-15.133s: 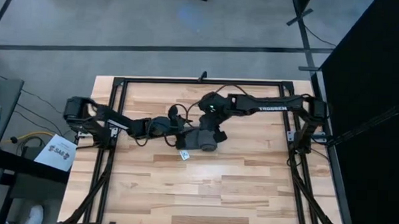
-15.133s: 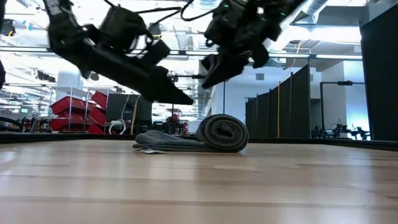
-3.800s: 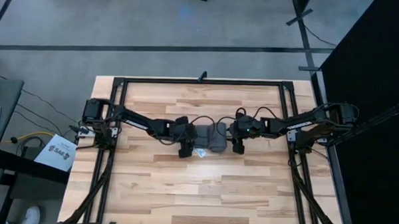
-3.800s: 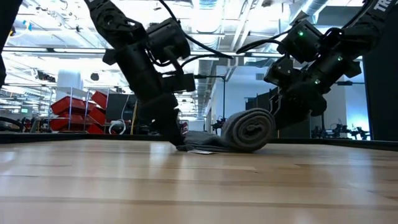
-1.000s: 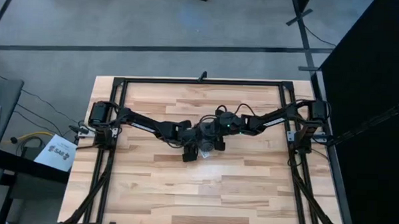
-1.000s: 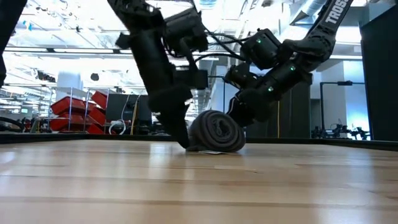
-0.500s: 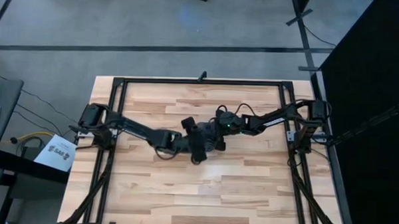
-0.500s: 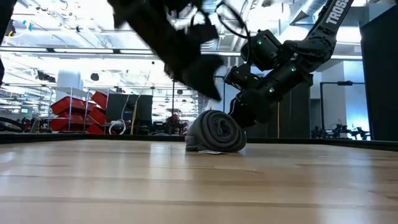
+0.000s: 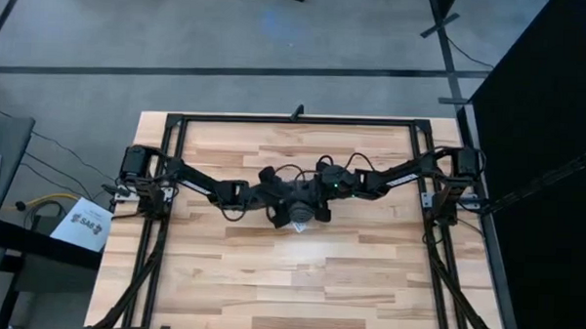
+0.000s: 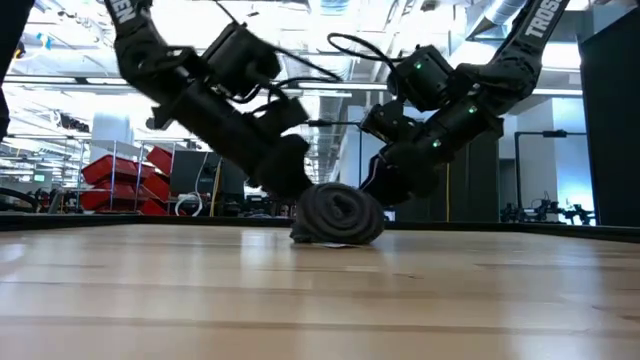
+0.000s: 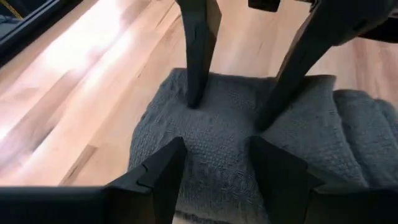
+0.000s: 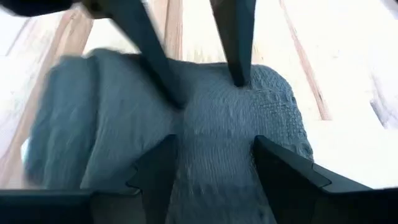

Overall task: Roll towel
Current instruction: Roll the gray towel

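Note:
The dark grey towel lies rolled up on the wooden table's middle, and its spiral end faces the low view. A small white label shows under the roll. My left gripper reaches in from the table's left, open, with its fingertips on the roll. My right gripper reaches in from the table's right, also open, fingertips on the same roll. The two grippers face each other across the towel. My left gripper rests both open fingertips on the roll's upper left side, slanting down from the table's left. Nothing is pinched between them. The roll lies on the table. My right gripper sets both open fingertips on the roll's upper right side, slanting down from the table's right. Nothing is pinched, and the roll stays on the table.
A black frame rail runs around the table's far and side edges. Bare wood spreads over the near half of the table. Both arms stretch low across the table's middle.
My left gripper stood with its fingers pointing down at the table by the roll's left side. It rose clear, then tipped and came down slanting onto the roll from the left. My right gripper has kept its place on the roll.

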You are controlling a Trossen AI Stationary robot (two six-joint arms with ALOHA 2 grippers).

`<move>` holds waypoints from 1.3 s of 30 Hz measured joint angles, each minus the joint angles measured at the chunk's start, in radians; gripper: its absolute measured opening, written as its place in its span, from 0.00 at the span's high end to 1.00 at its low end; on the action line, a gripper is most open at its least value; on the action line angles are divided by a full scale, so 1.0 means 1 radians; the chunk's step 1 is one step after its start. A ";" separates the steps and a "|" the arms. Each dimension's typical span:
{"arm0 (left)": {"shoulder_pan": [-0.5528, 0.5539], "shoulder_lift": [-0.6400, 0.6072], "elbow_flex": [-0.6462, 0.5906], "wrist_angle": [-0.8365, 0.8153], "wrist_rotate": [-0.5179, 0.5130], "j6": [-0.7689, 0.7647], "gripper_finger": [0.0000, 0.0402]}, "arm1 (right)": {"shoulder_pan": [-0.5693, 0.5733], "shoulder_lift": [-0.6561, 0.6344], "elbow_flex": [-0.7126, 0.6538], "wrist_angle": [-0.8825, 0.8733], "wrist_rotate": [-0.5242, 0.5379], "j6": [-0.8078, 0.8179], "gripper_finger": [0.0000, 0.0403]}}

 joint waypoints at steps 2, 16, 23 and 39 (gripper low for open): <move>0.015 -0.001 -0.040 0.053 0.021 -0.004 0.57 | 0.014 -0.039 -0.003 -0.018 0.004 -0.001 0.50; 0.027 0.003 -0.152 0.184 0.010 -0.088 0.57 | 0.123 0.016 0.078 0.183 0.124 0.202 0.50; 0.017 0.005 -0.155 0.197 0.009 -0.091 0.57 | 0.140 0.118 0.192 0.079 0.189 0.199 0.50; 0.016 0.007 -0.157 0.213 0.014 -0.066 0.57 | 0.120 -0.006 0.207 -0.066 0.267 0.089 0.50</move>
